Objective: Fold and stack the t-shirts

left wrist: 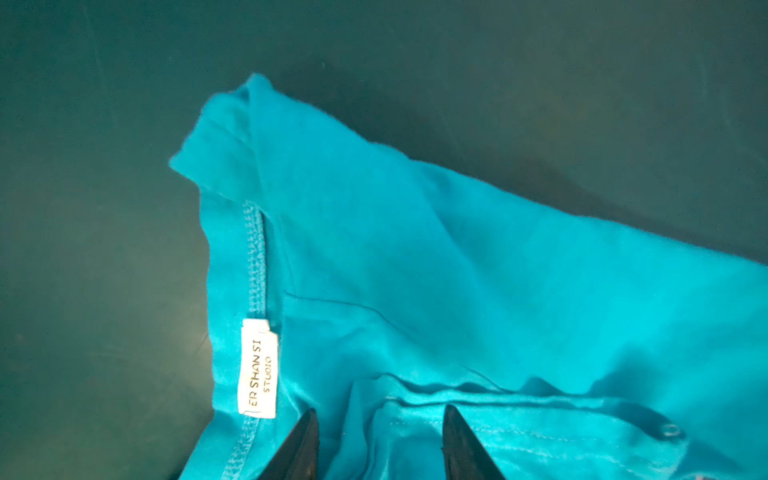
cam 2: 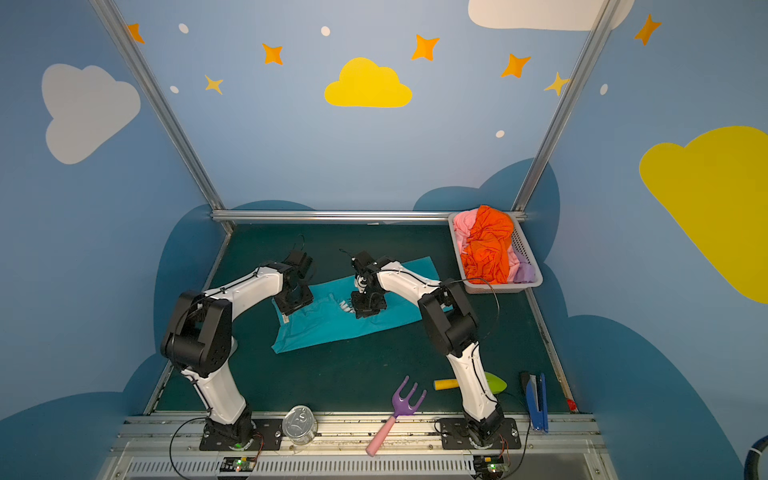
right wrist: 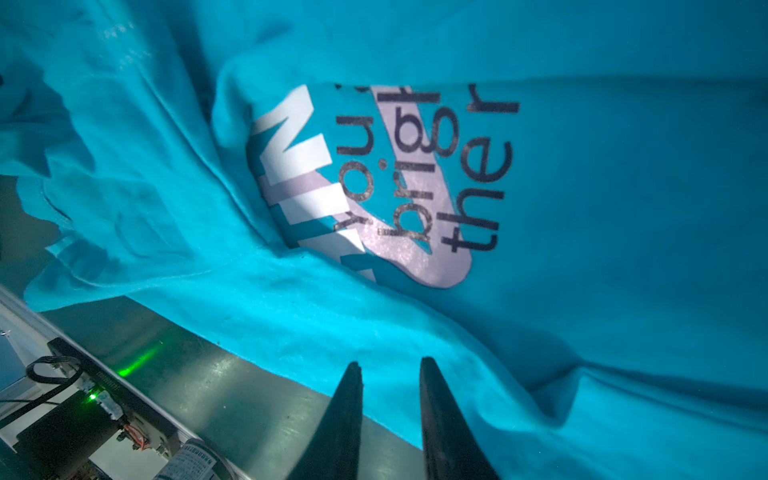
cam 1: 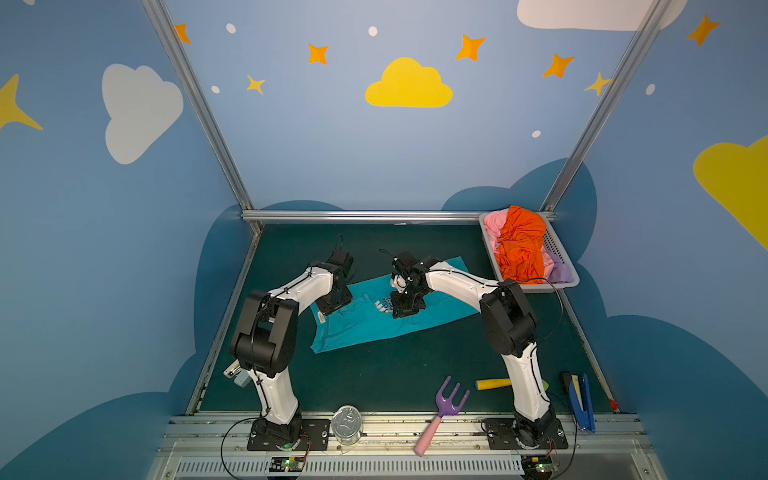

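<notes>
A teal t-shirt (cam 1: 374, 328) (cam 2: 332, 332) lies spread and creased on the dark green table, its white-and-pink print (right wrist: 374, 187) partly folded under. My left gripper (cam 1: 326, 311) (left wrist: 380, 409) is at the shirt's left end beside the white neck label (left wrist: 257, 370). It is open, with a loose ridge of teal cloth between its fingers. My right gripper (cam 1: 401, 312) (right wrist: 390, 361) hovers mid-shirt by the print, jaws a little apart over the cloth's front edge, pinching nothing. Orange (cam 1: 521, 245), pink (cam 1: 492, 226) and lilac (cam 1: 559, 270) t-shirts lie crumpled in the basket.
The white slotted basket (cam 1: 536, 289) stands at the back right corner. Along the front edge lie a metal can (cam 1: 346, 424), a purple rake with a pink handle (cam 1: 446, 409), a yellow-handled tool (cam 1: 492, 383) and a blue stapler (cam 1: 579, 403).
</notes>
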Robot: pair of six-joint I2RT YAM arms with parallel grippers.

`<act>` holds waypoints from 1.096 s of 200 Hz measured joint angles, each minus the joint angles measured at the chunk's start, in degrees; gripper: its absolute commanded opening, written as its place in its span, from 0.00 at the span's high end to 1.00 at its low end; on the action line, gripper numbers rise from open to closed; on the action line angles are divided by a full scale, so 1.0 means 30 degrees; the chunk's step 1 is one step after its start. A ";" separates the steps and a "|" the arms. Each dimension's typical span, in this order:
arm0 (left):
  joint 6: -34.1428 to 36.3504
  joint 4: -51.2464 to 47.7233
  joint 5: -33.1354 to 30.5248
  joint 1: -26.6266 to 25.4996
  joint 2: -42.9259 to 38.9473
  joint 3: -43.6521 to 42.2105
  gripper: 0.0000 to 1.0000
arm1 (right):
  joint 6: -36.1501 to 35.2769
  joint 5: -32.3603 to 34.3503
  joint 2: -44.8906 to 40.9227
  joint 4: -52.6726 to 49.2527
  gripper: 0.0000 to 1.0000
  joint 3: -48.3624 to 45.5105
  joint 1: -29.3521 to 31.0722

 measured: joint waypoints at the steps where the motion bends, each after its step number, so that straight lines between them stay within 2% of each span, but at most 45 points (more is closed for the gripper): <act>1: 0.0044 -0.0022 0.0000 0.0000 0.0000 0.0000 0.60 | 0.0000 0.0000 0.0000 0.0000 0.74 0.0000 0.0000; 32: 0.0044 -0.0044 -0.0007 0.0000 0.0000 -0.0044 0.75 | 0.0000 -0.0007 0.0007 0.0000 0.74 0.0000 0.0000; 54: -0.0022 0.0036 0.0095 -0.0029 0.0000 -0.0117 0.91 | 0.0000 0.0000 0.0007 0.0000 0.74 0.0000 -0.0007; 67: -0.0044 0.0029 0.0124 -0.0036 0.0000 -0.0138 0.95 | 0.0000 0.0000 0.0007 0.0000 0.75 0.0000 -0.0007; 109: -0.0015 -0.0240 -0.0423 -0.0109 -0.0248 -0.0204 0.96 | 0.0000 0.0000 0.0007 0.0000 0.75 0.0000 -0.0007; 168: -0.0160 -0.0889 -0.3978 -0.1260 -0.4568 -0.1683 0.93 | 0.0080 -0.0138 0.0015 0.0007 0.75 0.0000 -0.0022; 219: 0.0160 -0.0561 -0.6557 -0.1333 -0.3599 -0.1756 0.92 | 0.0168 -0.0379 0.0015 0.0007 0.75 0.0000 -0.0015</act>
